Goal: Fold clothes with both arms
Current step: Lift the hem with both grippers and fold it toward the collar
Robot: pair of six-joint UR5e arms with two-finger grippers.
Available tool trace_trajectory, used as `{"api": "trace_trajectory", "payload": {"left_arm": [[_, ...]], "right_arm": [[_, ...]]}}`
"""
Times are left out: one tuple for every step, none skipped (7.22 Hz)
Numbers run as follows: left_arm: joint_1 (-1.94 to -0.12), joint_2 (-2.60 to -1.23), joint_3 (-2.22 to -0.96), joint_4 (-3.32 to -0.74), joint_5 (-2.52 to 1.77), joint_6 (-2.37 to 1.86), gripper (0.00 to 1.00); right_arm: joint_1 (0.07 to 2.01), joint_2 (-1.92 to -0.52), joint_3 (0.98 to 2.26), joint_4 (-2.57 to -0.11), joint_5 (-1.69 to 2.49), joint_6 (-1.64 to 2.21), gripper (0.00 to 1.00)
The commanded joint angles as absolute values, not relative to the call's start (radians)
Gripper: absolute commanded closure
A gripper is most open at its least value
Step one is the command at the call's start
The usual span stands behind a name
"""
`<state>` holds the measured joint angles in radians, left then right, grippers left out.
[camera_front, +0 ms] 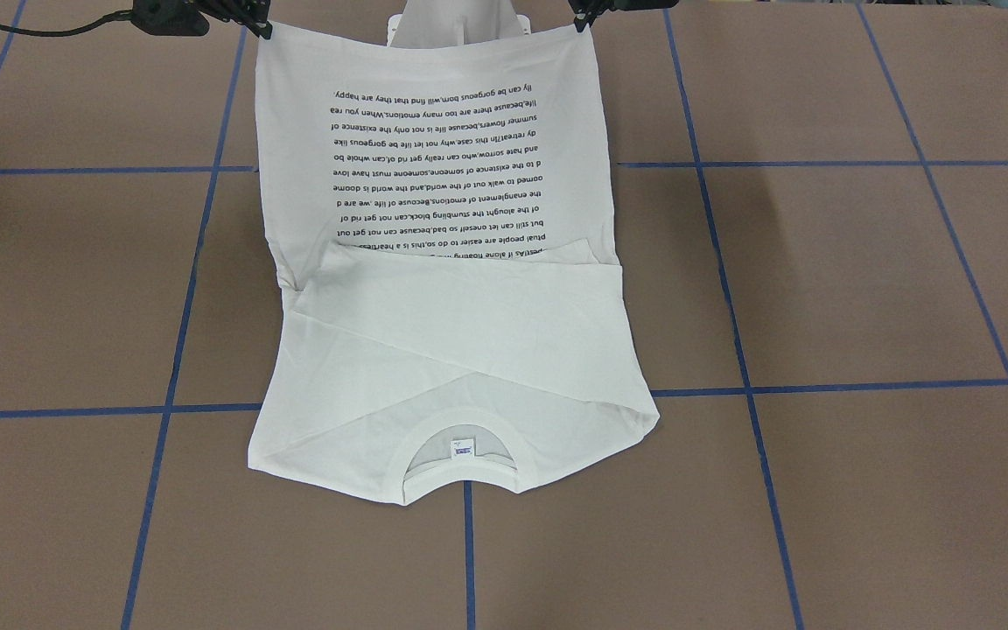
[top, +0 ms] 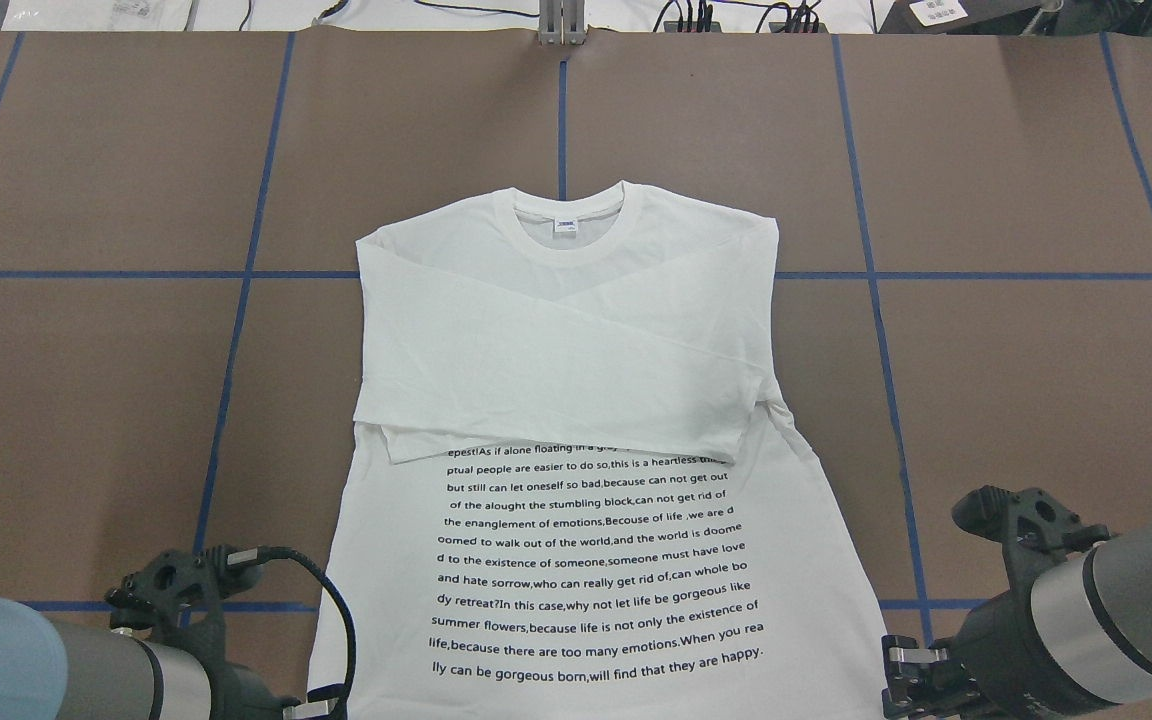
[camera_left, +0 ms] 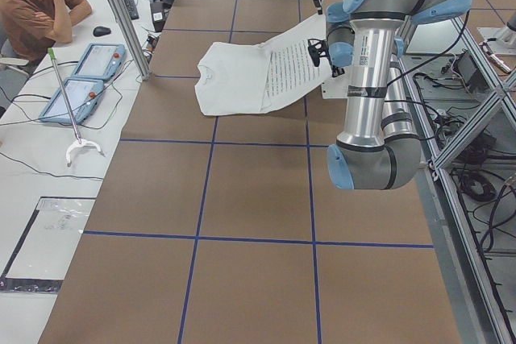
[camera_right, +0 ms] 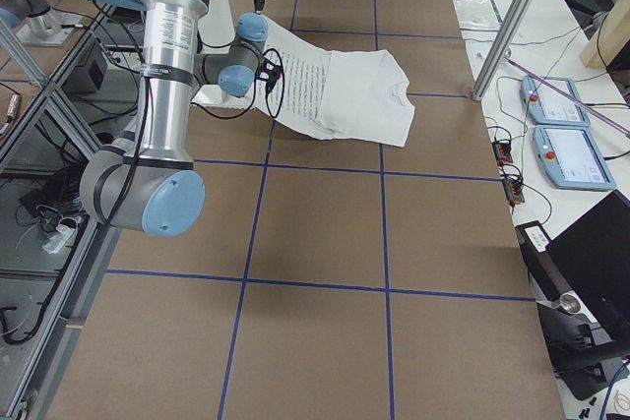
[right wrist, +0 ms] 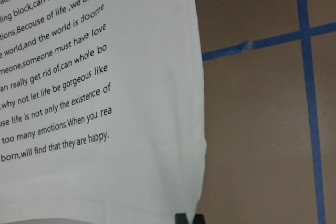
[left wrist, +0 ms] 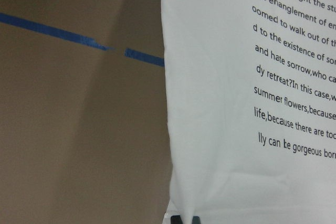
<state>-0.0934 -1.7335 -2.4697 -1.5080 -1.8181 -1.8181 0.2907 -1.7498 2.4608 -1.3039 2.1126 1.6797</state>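
**Table** point(top: 1036, 400): brown top, marked off in squares by blue tape point(top: 246, 300).

**Left arm** point(top: 86, 660), **right arm** point(top: 1116, 600): both reach in from the robot's edge, one at each side of the shirt's lower end.

**Shirt** point(top: 576, 330): white, long-sleeved, laid lengthwise at mid-table with the neck away from the robot. The upper half lies flat. The lower half rises off the table toward the robot, stretched between the two grippers.

**Sleeves** point(top: 556, 370): both folded inward and crossed over the chest, one on top of the other, covering the top lines of print.

**Text** point(top: 596, 570): black lines, face up, running from below the sleeves almost to the hem.

**Hem** point(camera_front: 329, 33): raised clear of the table and pulled fairly taut from corner to corner.

**Collar** point(top: 576, 255): ribbed, flat, on the tape line.

**Left gripper** point(camera_front: 581, 24): fingers pinched on its hem corner; in the wrist view the cloth puckers at the fingertips point(left wrist: 181, 219).

**Right gripper** point(camera_front: 263, 29): likewise closed on the opposite hem corner.

**Tag** point(top: 565, 225): blue and white, inside the neck.

**Progress, as judged:** the sleeve folds are done and the hem is gripped and lifted. Left to do: carry the hem over toward the collar, lay it down and release. Any further fold cannot be judged from here.
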Motion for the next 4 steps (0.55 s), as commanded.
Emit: {"api": "trace_trajectory", "payload": {"left_arm": [[-0.089,-1.755,-2.464,-1.499,-1.819,-1.833,1.0],[-0.115,-1.781,-2.423,-1.499,-1.816,-1.832,1.0],[-0.186,-1.781,-2.412,-1.499,-1.818,-1.816,1.0],[-0.274,-1.784,-2.407,-1.494,-1.819,-1.772,1.0]], "right_arm": [[0.331,-1.721,2.441,-1.304,2.12,1.68,1.0],[0.401,-1.677,2.412,-1.304,2.12,1.674,1.0],[0.475,-1.625,2.38,-1.304,2.121,1.672,1.0],[0.57,-1.542,2.328,-1.305,2.143,1.671,1.0]]}}
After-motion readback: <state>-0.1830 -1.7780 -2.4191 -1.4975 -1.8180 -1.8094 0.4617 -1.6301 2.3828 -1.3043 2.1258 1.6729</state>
